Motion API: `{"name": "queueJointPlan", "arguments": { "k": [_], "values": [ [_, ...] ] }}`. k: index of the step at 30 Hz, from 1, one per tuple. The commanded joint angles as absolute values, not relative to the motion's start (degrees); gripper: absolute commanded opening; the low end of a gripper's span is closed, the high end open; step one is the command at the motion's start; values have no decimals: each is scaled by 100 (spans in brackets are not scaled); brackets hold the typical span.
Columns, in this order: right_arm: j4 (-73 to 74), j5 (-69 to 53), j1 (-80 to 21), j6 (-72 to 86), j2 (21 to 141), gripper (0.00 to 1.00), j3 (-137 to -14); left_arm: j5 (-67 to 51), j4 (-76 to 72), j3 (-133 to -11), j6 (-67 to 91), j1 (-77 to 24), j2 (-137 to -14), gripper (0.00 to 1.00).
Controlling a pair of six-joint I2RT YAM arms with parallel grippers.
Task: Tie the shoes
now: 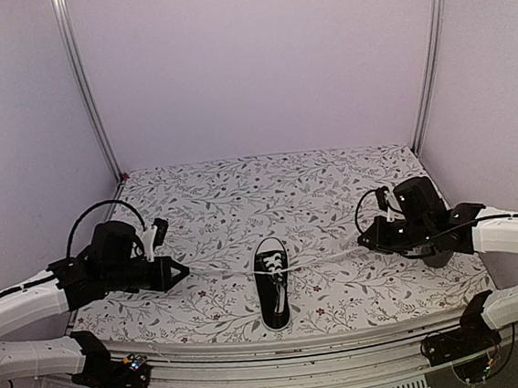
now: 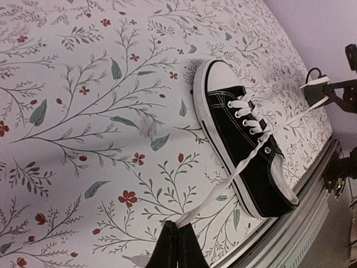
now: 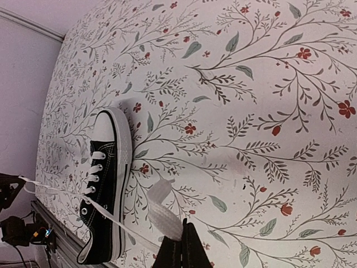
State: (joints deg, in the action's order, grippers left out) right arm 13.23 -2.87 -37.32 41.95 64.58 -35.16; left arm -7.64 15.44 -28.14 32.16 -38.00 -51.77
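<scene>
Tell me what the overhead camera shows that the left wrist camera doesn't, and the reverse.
Only the overhead view shows the white robot arms at full length and the silver frame posts. Only the left wrist view shows the small metal eyelets. Both show the black canvas sneaker with white sole, its flat white laces pulled out sideways, and the left hand and right hand, each shut on a lace.

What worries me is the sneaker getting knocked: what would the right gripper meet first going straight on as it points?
Probably the floral tablecloth: the right gripper, shut on a white lace, tilts down at bare cloth, with the black sneaker off to the side. Depth is unclear.
</scene>
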Motion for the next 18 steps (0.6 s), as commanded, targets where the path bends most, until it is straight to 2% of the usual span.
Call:
{"name": "queueJointPlan", "arguments": {
  "k": [1, 9, 18],
  "values": [
    [1305, -672, -3648, 3929, 6095, 2, -3522, -1048, 2031, -2838, 3183, -3683, -5108, 0],
    [1600, -254, -3652, 4342, 6093, 2, -3125, -841, 1897, -2569, 3776, -3566, -5214, 0],
    [1542, 231, -3647, 5083, 6939, 2, -2833, -911, 1296, -2052, 4086, -2948, -6297, 0]
  ]
}}
